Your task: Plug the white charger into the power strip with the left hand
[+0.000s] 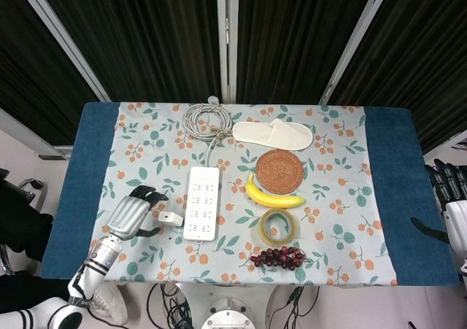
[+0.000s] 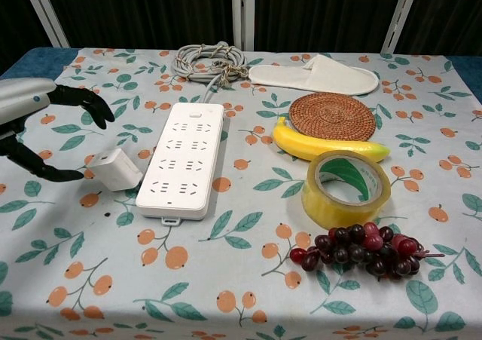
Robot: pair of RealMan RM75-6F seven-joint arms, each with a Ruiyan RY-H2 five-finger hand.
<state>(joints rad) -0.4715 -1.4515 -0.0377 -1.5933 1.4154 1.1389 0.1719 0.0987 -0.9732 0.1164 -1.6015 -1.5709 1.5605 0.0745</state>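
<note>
Hovering left hand (image 2: 34, 133): lower left, dark fingers curled apart, holding nothing.
Small white cube charger (image 2: 115, 169): beside long white power strip (image 2: 183, 157), unplugged.
Right hand (image 1: 452, 212): right edge, fingers spread.
Writing: none readable.

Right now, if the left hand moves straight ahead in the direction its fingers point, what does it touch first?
Most likely the white charger, lying just past the left hand's fingertips, apart from them. The power strip comes right behind it. Height over the table is unclear.
</note>
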